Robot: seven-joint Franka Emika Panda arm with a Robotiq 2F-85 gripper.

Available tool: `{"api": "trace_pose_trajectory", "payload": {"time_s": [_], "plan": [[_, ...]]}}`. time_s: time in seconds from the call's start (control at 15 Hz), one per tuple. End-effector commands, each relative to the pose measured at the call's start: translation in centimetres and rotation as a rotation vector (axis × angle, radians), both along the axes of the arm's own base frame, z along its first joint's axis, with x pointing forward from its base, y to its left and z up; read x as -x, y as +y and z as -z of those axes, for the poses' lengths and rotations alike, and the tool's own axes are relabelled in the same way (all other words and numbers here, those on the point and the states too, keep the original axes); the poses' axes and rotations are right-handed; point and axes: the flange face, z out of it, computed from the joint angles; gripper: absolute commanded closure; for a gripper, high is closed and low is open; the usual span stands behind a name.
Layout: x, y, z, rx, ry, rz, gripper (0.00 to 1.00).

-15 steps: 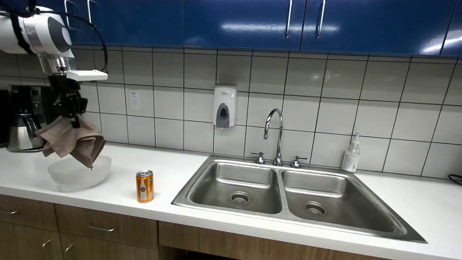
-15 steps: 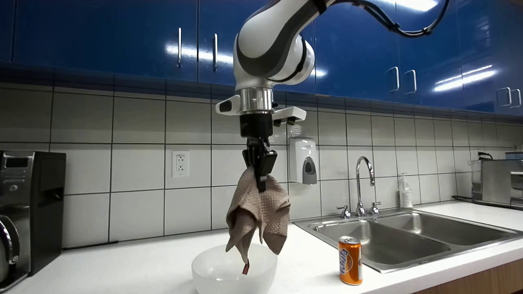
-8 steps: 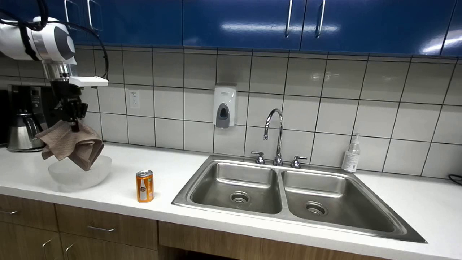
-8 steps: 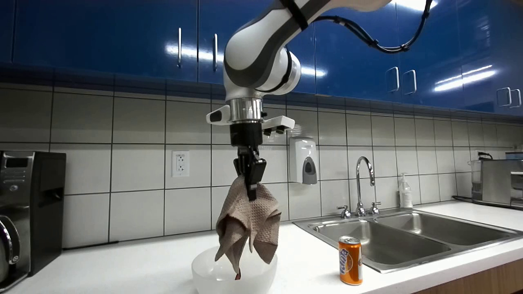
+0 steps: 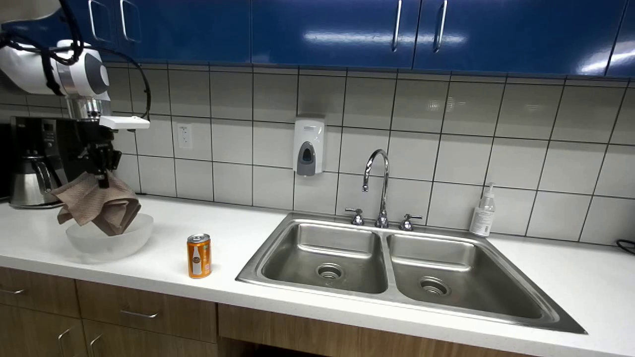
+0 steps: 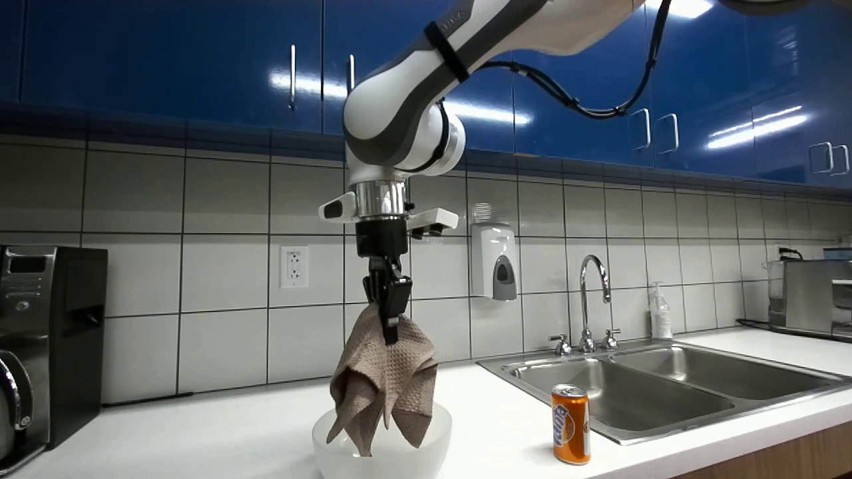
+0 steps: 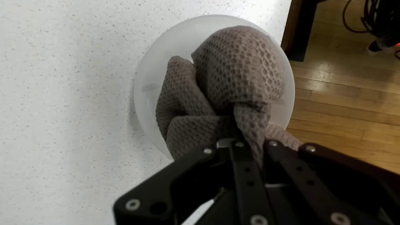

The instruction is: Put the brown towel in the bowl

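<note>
The brown waffle-weave towel (image 5: 96,201) hangs bunched from my gripper (image 5: 102,182) in both exterior views. My gripper (image 6: 390,331) is shut on the top of the towel (image 6: 393,379) and points down. The frosted bowl (image 5: 111,248) stands on the counter right below. In an exterior view the towel's lower corners hang at or just inside the mouth of the bowl (image 6: 406,462). In the wrist view the towel (image 7: 237,65) covers much of the bowl (image 7: 148,75), and one fold reaches past its rim. A strip of towel is pinched between the fingers (image 7: 254,148).
An orange can (image 5: 199,256) stands beside the bowl, between it and the double sink (image 5: 317,253). A coffee maker (image 6: 63,346) stands on the far side of the bowl. Blue cabinets (image 6: 180,60) hang behind the arm. The counter's edge lies close to the bowl.
My gripper and the towel have come down toward the bowl and, in an exterior view, moved left. The towel's lower corners now sit at the bowl's mouth. The bowl and can have not moved.
</note>
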Motion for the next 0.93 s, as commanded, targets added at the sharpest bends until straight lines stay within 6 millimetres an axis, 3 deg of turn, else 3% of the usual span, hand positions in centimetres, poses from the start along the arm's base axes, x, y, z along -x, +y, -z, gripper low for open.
{"api": "trace_pose_trajectory", "payload": {"time_s": [0.0, 0.33, 0.67, 0.73, 0.87], "plan": [[-2.7, 0.3, 1.3, 0.017, 0.034, -0.022, 0.98], [-5.2, -0.7, 5.3, 0.012, 0.091, -0.022, 0.98], [-6.2, -1.8, 8.2, 0.023, 0.11, -0.026, 0.98], [-6.2, -1.9, 8.5, 0.026, 0.111, -0.03, 0.69], [-5.9, -2.2, 8.9, 0.033, 0.118, -0.036, 0.63]]}}
